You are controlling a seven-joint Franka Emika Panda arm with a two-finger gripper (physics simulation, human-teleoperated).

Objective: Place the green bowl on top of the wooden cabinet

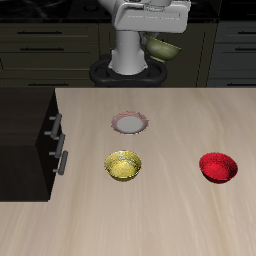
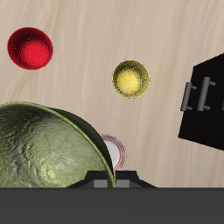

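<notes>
Hanging high above the desk's (image 1: 160, 215) back edge, green bowl (image 1: 165, 47) tilted, carried off the surface beside the white arm, toward 12 o'clock in the exterior view. Filling much of the wrist view (image 2: 48, 149) close up, mottled inside facing out. Jaws clamped on green bowl's rim, going by how it hangs; fingertips themselves hidden. Wooden cabinet (image 1: 25, 135) standing at 9 o'clock, flat top bare, three silver handles facing the desk's middle. Yellow bowl (image 1: 123, 166) near centre, small white plate (image 1: 131, 123) just behind it, red bowl (image 1: 218, 167) at 3 o'clock.
</notes>
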